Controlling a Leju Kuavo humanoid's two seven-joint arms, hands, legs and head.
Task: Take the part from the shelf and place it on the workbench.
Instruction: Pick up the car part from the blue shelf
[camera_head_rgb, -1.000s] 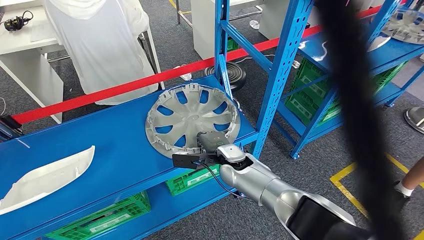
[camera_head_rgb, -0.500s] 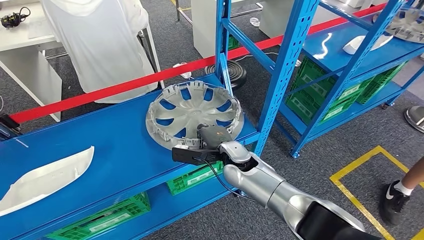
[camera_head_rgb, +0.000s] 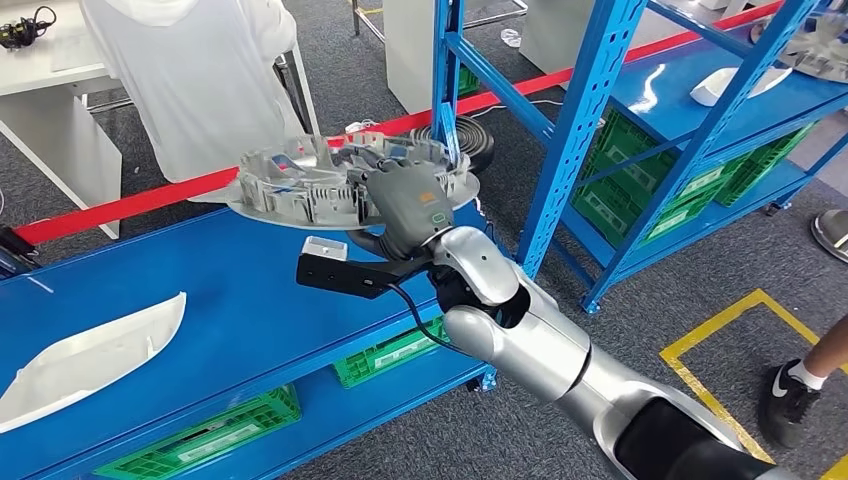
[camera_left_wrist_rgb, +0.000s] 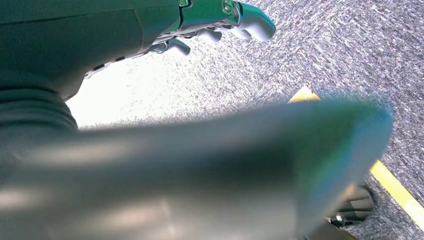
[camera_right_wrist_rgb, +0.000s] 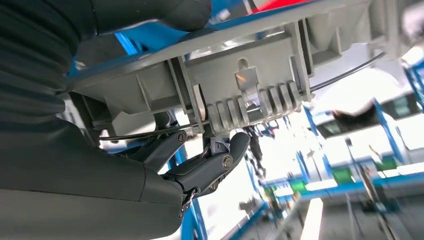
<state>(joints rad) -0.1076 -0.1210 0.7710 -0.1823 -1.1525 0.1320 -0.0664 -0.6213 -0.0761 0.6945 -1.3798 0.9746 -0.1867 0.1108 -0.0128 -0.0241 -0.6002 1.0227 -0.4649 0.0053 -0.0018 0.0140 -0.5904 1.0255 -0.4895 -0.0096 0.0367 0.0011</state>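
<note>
Right hand (camera_head_rgb: 408, 205) grips the rim of the round silver-grey plastic wheel cover (camera_head_rgb: 300, 185), held roughly level above the blue metal shelf (camera_head_rgb: 230, 310) and clear of it. Left hand (camera_left_wrist_rgb: 220, 20) hangs over grey carpet, fingers apparently loosely curled around nothing, though the view is blurred.

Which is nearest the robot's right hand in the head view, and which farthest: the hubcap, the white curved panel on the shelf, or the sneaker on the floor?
From the right hand:
1. Hubcap: held in that hand, lifted above the blue shelf.
2. White curved panel: lying at the shelf's left end.
3. Sneaker: on the carpet at far right, the farthest of the three.
</note>
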